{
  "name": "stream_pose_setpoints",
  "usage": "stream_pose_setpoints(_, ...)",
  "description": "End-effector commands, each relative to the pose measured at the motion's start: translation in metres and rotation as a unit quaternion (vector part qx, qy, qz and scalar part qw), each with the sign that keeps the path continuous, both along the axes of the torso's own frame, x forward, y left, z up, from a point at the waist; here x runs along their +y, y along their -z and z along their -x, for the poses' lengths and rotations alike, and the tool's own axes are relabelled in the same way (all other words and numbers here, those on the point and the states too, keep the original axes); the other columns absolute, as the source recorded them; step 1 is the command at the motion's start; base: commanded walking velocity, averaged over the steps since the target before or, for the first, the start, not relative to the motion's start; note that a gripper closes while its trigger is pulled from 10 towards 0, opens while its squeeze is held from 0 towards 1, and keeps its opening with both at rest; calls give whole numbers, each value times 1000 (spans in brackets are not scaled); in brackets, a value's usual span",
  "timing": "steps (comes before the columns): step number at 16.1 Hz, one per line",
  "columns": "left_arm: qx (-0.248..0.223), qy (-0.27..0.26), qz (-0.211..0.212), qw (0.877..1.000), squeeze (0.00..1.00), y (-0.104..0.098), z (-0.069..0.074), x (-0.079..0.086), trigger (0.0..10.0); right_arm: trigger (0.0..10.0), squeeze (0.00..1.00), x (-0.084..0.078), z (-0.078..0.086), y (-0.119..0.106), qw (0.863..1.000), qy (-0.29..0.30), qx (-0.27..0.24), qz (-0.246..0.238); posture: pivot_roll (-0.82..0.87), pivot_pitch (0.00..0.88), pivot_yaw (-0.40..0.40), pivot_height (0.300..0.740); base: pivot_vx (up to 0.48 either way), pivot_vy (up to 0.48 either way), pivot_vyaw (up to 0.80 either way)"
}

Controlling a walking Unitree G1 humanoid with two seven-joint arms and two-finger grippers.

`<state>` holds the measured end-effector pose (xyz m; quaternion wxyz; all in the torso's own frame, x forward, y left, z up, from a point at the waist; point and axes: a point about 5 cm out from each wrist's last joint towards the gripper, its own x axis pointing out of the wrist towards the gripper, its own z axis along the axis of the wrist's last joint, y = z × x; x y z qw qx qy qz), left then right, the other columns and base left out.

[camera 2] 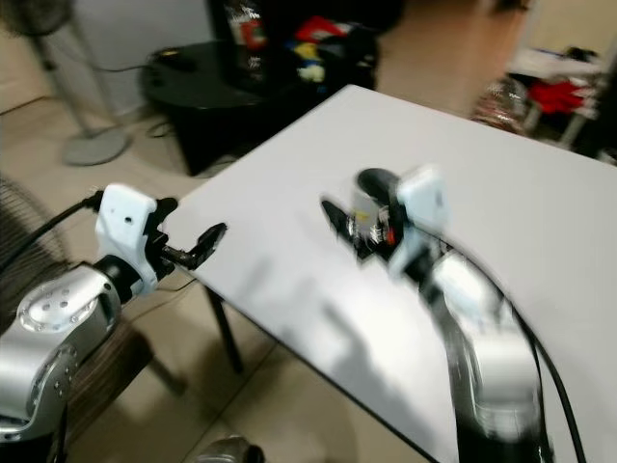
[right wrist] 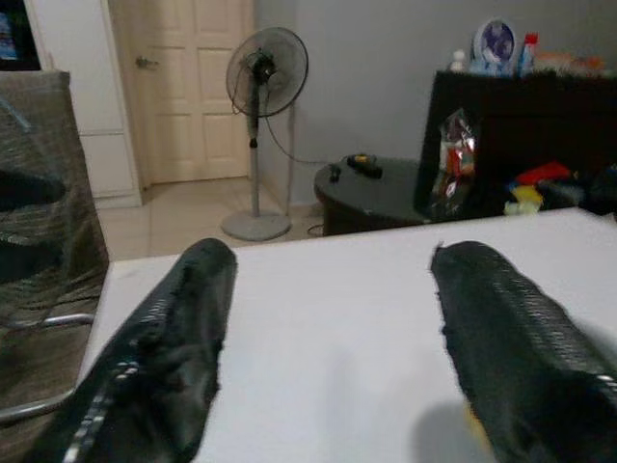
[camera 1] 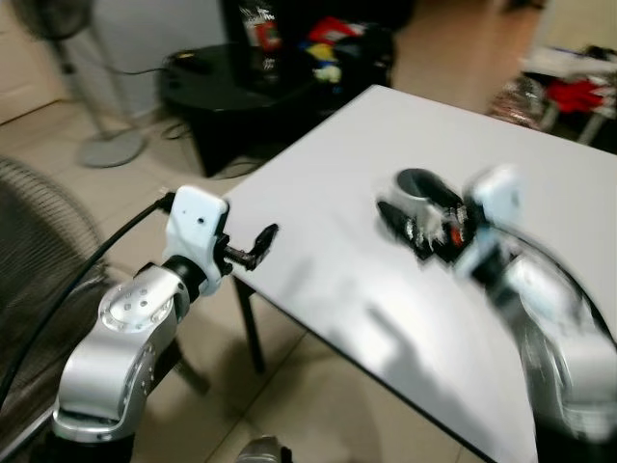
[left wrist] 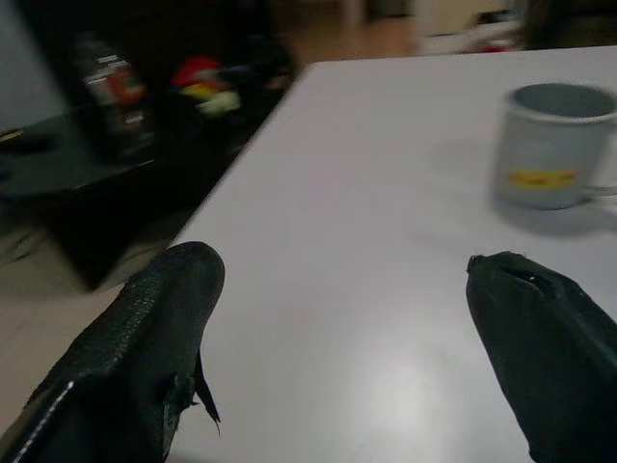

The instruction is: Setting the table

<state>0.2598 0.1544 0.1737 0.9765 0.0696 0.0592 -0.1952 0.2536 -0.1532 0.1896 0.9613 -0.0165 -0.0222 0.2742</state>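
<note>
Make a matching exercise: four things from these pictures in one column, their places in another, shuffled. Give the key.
1. mug
2. standing fan
3. left gripper
4. right gripper

A. over the white table, by the mug
B. on the floor near the door
C. at the table's near edge
D. standing on the white table

Pairs: 1-D, 2-B, 3-C, 4-A

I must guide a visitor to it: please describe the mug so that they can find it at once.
Find the large white rectangular table. On it stands a pale grey mug with a yellow label on its side and its handle turned away from the left gripper. Nothing else stands on the table near it.
</note>
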Motion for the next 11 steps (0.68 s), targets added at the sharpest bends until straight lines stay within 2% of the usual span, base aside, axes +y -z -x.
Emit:
stream_pose_setpoints(1, -17, -20, 1, 1000, 0, -6, 2, 1, 10000, 10000, 1000, 3, 11, -3, 1000, 20, -2, -3, 19, 0, 90, 740, 0, 0, 800)
stream_pose_setpoints(3, -5, -38, 12, 999, 0, 0, 5, 1, 10000, 10000, 1000, 0, 26, 9, 996, 90, 6, 9, 10, 0, 96, 740, 0, 0, 800)
stream_pose_setpoints(5, 7, -59, 17, 998, 0, 7, 9, 3, 10000, 10000, 1000, -2, 28, 11, 990, 140, -7, 16, 22, 0, 83, 740, 0, 0, 800)
stream_pose_setpoints(8, 14, -75, -5, 997, 0, 17, 12, 6, 10000, 10000, 1000, -3, 27, 16, 984, 175, -18, 33, 35, 0, 74, 740, 0, 0, 800)
stream_pose_setpoints(11, 20, -72, -3, 997, 0, 20, 15, 5, 10000, 10000, 1000, -3, 25, 27, 982, 184, 25, 27, 38, 0, 66, 740, 0, 0, 800)
